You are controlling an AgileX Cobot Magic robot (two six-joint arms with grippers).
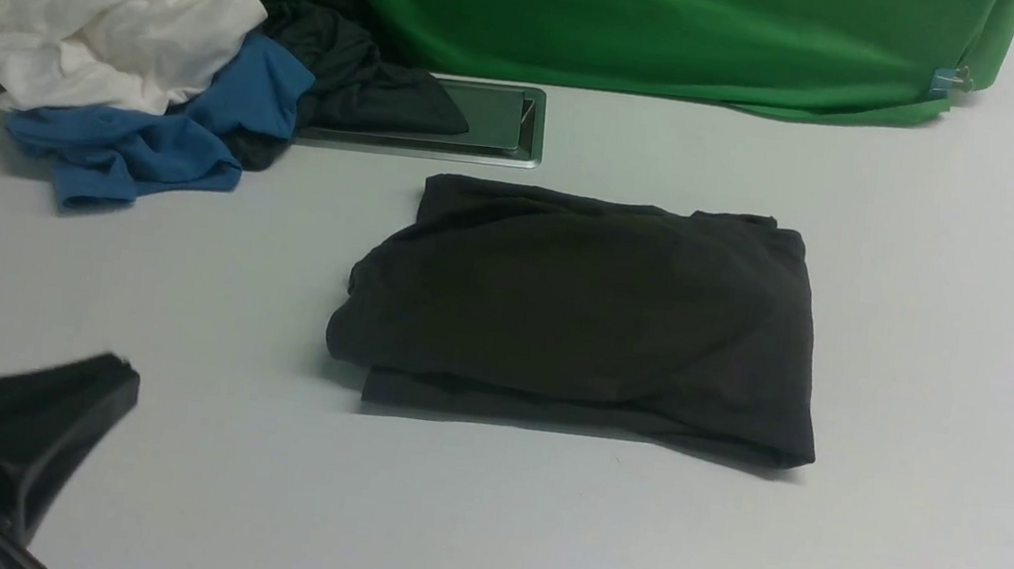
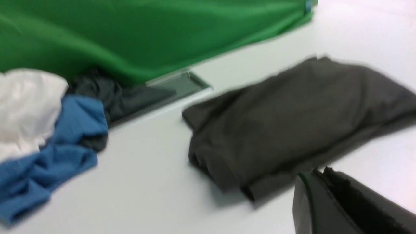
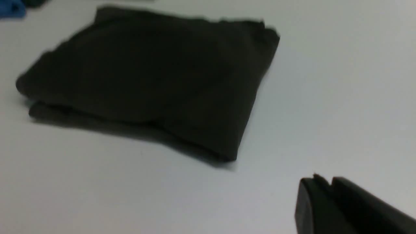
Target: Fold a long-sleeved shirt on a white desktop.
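You have the dark charcoal knit shirt (image 1: 584,317) folded into a compact rectangle on the white table (image 1: 936,372), both grippers' fingers together, holding nothing.

Bare white desktop (image 1: 936,372) rings the folded long-sleeved shirt (image 1: 589,318); garment pile (image 1: 139,80) far-left.
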